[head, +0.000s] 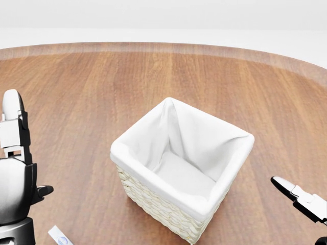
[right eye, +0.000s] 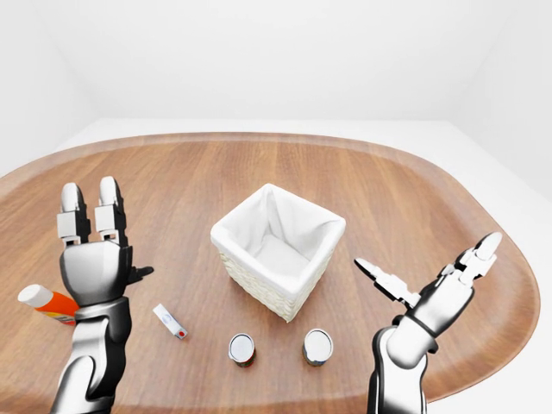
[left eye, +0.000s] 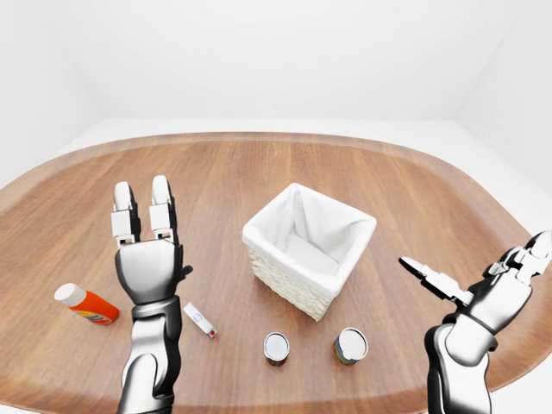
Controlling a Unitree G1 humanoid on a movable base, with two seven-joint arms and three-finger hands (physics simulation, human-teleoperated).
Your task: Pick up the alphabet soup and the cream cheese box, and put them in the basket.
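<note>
Left-eye view: two small upright metal cans (left eye: 276, 348) stand on the oval wooden table (left eye: 405, 190) below the white-lined wicker basket (left eye: 309, 247); which is soup is unclear. Rigid, smooth-sided, best gripped around the wall. Left hand (left eye: 148, 250) and right hand (left eye: 483, 289) are spread, empty.

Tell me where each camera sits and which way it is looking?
Left-eye view: sits on the head, looks down over the table at the basket, two cans and the bottle; both raised arms show, left robot hand and right robot hand open.
Right-eye view: same spot, slightly shifted; nearly the same picture, both arms showing.
Head view: on the head too, looks closer at the basket; only edges of the hands show.
Shared: all three see the basket and both hands.
</note>
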